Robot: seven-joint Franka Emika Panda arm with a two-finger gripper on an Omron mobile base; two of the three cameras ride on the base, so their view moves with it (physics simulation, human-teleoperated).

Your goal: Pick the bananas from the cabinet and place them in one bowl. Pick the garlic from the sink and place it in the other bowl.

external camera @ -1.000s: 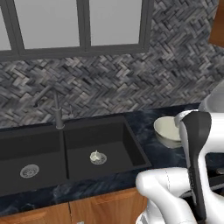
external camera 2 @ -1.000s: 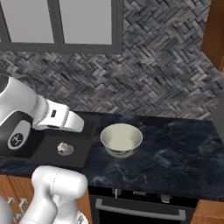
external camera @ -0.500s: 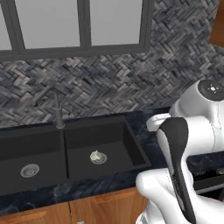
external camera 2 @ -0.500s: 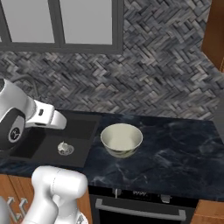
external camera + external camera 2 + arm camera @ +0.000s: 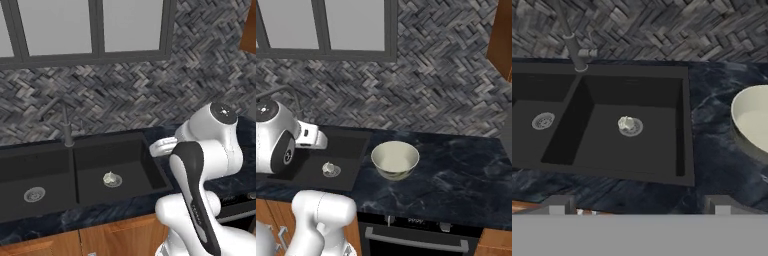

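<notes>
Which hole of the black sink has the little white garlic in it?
The basin nearer the cream bowl holds the garlic, sitting by its silver drain. The sink's other basin, on the far side of the divider, has a bare drain.

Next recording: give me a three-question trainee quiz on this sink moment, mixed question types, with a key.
1. True or false: the garlic lies in the right basin of the sink, on its drain.
2. Multiple choice: the bowl on the counter holds (A) two bananas, (B) nothing visible, (C) the garlic.
3. Fill in: the gripper stands ____, with nothing between its fingertips.

Key
1. True.
2. B; its pale interior looks empty in the right base view.
3. Open; it hangs above the counter's front edge, facing the sink.
</notes>
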